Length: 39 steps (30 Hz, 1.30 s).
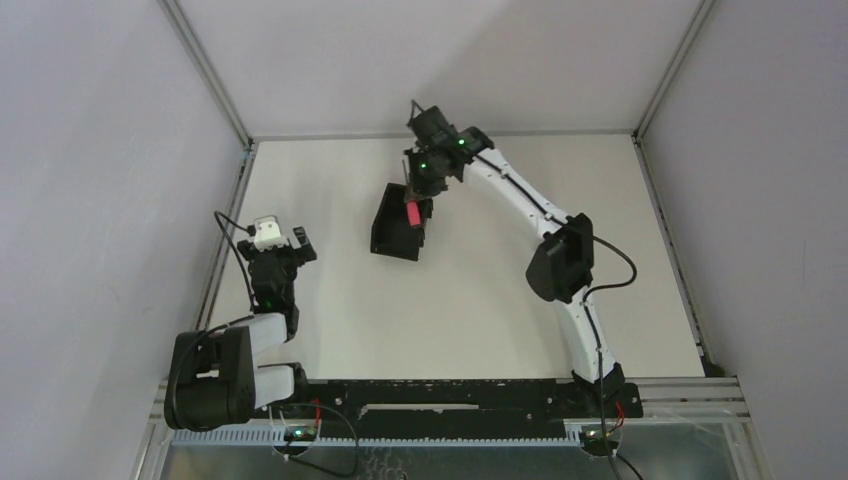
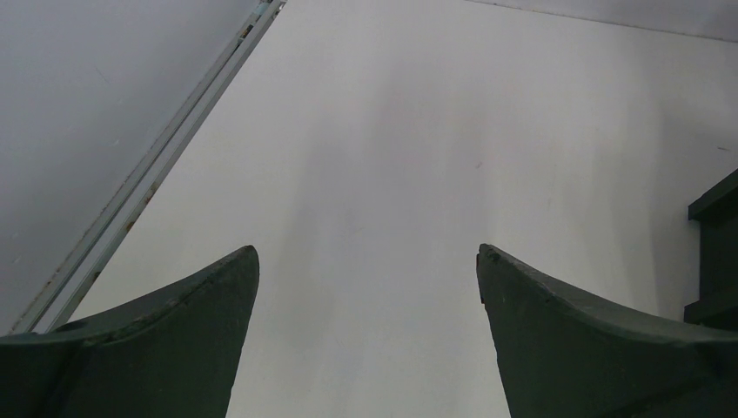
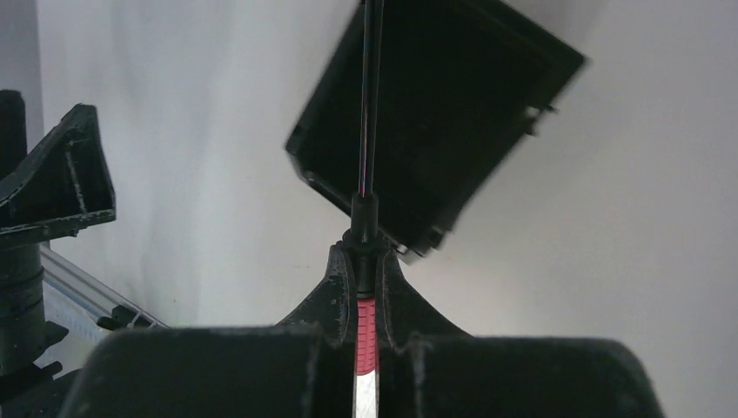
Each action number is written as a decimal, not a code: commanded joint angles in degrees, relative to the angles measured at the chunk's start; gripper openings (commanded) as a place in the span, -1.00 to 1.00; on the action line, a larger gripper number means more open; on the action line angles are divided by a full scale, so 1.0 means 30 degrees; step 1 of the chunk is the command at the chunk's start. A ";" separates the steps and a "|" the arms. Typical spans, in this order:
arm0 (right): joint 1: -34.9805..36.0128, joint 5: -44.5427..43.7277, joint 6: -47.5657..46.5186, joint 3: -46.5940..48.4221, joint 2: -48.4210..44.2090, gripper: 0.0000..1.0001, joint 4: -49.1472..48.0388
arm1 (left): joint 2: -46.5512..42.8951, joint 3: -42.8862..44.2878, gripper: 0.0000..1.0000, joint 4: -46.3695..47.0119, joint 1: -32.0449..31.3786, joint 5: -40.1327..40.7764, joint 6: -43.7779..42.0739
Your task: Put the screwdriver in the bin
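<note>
My right gripper point(image 1: 415, 205) is shut on the screwdriver point(image 1: 410, 213), whose red handle point(image 3: 366, 335) sits between the fingers and whose thin dark shaft point(image 3: 370, 104) points out over the bin point(image 3: 452, 113). The bin point(image 1: 397, 228) is a small black open-topped box in the middle of the table, just below the right gripper. The screwdriver is held above the bin's opening. My left gripper point(image 1: 287, 243) is open and empty near the table's left edge, left of the bin. In the left wrist view its gripper point(image 2: 368, 261) shows two spread fingers over bare table, with a corner of the bin point(image 2: 718, 252) at the right edge.
A metal frame rail point(image 2: 148, 170) runs along the table's left edge beside my left gripper. Grey walls enclose the white table point(image 1: 500, 290) on three sides. The left arm point(image 3: 43, 192) shows at the left of the right wrist view.
</note>
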<state>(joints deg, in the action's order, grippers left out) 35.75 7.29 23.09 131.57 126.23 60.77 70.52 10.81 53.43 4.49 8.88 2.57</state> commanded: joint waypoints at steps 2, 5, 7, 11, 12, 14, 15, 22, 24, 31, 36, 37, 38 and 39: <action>0.1161 -0.0404 0.0157 0.0816 0.1196 -1.00 -0.3161 | 0.0018 0.0939 1.00 0.0442 -0.0136 0.0229 -0.0248; 0.1724 -0.1151 -0.0443 0.0726 0.2279 -1.00 -0.4022 | 0.0003 0.0938 1.00 0.0442 -0.0135 0.0212 -0.0241; 0.1925 -0.1494 -0.0724 0.0759 0.2888 -1.00 -0.4147 | 0.0018 0.0942 1.00 0.0442 -0.0128 0.0228 -0.0252; 0.2151 -0.2196 -0.0739 0.0705 0.3784 -1.00 -0.4144 | 0.0014 0.0946 1.00 0.0442 -0.0120 0.0216 -0.0241; 0.2180 -0.2393 -0.0789 0.0675 0.3919 -1.00 -0.4229 | 0.0018 0.0939 1.00 0.0442 -0.0120 0.0215 -0.0241; 0.2236 -0.3112 -0.0868 0.0700 0.4178 -1.00 -0.4452 | -0.0002 0.0956 1.00 0.0442 -0.0126 0.0223 -0.0244; 0.2282 -0.3434 -0.0896 0.0689 0.4240 -1.00 -0.4564 | 0.0016 0.0940 1.00 0.0442 -0.0121 0.0216 -0.0256; 0.2410 -0.5076 -0.0891 0.0456 0.4494 -0.73 -0.4641 | 0.0016 0.0952 1.00 0.0442 -0.0128 0.0226 -0.0249; 0.2410 -0.4954 -0.0872 0.0446 0.4441 -0.42 -0.4564 | 0.0011 0.0959 1.00 0.0442 -0.0121 0.0210 -0.0245; 0.2549 -0.5079 -0.1115 0.0774 0.3394 -0.27 -0.4955 | 0.0003 0.0941 1.00 0.0442 -0.0122 0.0215 -0.0241; 0.2702 -0.5349 -0.1329 0.1086 0.1814 -0.27 -0.5027 | -0.0002 0.0938 1.00 0.0442 -0.0101 0.0225 -0.0241; 0.2703 -0.5365 -0.1353 0.1064 0.1414 -0.27 -0.5053 | 0.0001 0.0942 1.00 0.0435 -0.0118 0.0216 -0.0256; 0.2703 -0.5417 -0.1389 0.0967 0.0975 -0.27 -0.5131 | 0.0004 0.0950 1.00 0.0442 -0.0126 0.0230 -0.0244; 0.2703 -0.5476 -0.1430 0.0792 0.0441 -0.27 -0.5175 | 0.0002 0.0943 1.00 0.0442 -0.0121 0.0232 -0.0263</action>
<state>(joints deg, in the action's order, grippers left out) 43.18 -7.49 20.25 132.68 137.84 48.07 70.52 10.81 53.43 4.49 8.88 2.57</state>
